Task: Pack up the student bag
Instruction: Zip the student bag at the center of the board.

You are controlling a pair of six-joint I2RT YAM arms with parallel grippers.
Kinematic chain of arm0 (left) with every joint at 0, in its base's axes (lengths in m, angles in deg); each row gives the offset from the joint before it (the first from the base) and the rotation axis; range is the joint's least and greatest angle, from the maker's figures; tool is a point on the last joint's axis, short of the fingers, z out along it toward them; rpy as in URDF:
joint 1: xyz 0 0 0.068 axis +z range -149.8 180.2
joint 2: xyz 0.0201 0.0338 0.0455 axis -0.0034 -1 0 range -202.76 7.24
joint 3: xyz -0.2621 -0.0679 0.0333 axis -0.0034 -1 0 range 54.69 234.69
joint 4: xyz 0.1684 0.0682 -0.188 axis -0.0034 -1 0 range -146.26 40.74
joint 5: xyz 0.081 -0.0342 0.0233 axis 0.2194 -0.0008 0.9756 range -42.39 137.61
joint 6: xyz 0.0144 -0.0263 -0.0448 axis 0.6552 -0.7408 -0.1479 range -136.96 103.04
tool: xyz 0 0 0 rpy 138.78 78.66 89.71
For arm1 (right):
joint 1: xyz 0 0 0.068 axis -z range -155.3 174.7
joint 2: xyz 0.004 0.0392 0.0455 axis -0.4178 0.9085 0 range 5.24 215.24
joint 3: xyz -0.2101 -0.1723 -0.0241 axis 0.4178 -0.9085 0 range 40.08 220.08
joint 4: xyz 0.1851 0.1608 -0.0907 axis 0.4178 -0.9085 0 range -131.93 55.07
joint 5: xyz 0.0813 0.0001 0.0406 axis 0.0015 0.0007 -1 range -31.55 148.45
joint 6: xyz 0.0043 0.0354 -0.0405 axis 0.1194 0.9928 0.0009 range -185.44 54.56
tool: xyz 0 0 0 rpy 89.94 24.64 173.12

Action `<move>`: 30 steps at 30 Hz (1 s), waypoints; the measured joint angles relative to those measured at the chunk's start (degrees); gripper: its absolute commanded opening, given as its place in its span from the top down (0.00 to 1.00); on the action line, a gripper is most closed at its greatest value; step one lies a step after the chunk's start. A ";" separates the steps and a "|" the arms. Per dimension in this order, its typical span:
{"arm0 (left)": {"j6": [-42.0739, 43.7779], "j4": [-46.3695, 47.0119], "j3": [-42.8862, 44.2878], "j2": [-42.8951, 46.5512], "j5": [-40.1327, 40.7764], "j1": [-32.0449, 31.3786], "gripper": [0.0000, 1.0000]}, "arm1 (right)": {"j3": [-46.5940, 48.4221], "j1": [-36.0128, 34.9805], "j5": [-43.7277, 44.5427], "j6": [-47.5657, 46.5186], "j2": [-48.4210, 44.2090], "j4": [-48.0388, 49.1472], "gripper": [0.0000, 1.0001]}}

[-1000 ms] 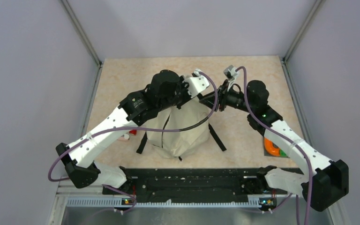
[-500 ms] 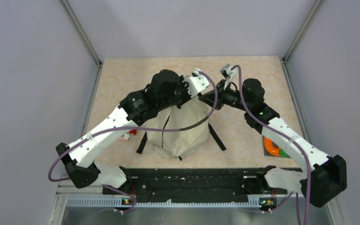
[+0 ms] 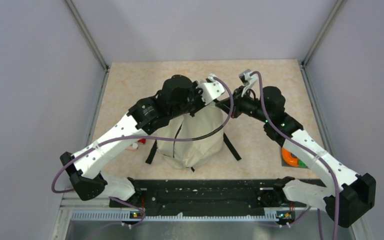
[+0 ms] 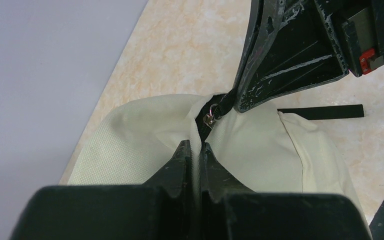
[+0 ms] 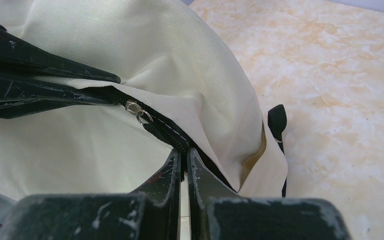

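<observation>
The student bag is a cream fabric backpack standing mid-table, with black straps. Its cream top fills the left wrist view. My left gripper is shut on a fold of that fabric beside the zipper. The silver zipper pull hangs on the black zipper tape at the top of the bag. My right gripper is shut on that black zipper tape just below the pull. The two grippers meet at the bag's top. Nothing of the bag's inside shows.
An orange and green object lies at the right edge on a dark tray. A small red item peeks out left of the bag. A black strap trails right of the bag. A black rail runs along the near edge.
My right gripper has shut its jaws on the zipper tape, and its arm shifted slightly. The left gripper has kept its hold on the fabric.
</observation>
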 measured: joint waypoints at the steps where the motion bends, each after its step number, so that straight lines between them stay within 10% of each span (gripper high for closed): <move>1: 0.02 0.00 0.00 0.00 0.02 -0.07 1.00 | 0.00 0.00 0.00 0.00 -0.09 -0.22 1.00; 15: 0.28 -0.96 0.00 0.13 -0.37 -0.09 1.00 | 0.00 0.44 0.31 -0.57 -2.64 -5.01 0.84; 22: 0.28 -1.84 0.00 0.92 0.39 0.26 1.00 | 0.00 0.94 -0.81 -0.70 -2.78 -6.27 0.98; 30: 0.46 -2.23 0.00 1.01 0.70 0.31 1.00 | -0.02 0.94 -5.01 -0.17 -2.84 -4.22 0.71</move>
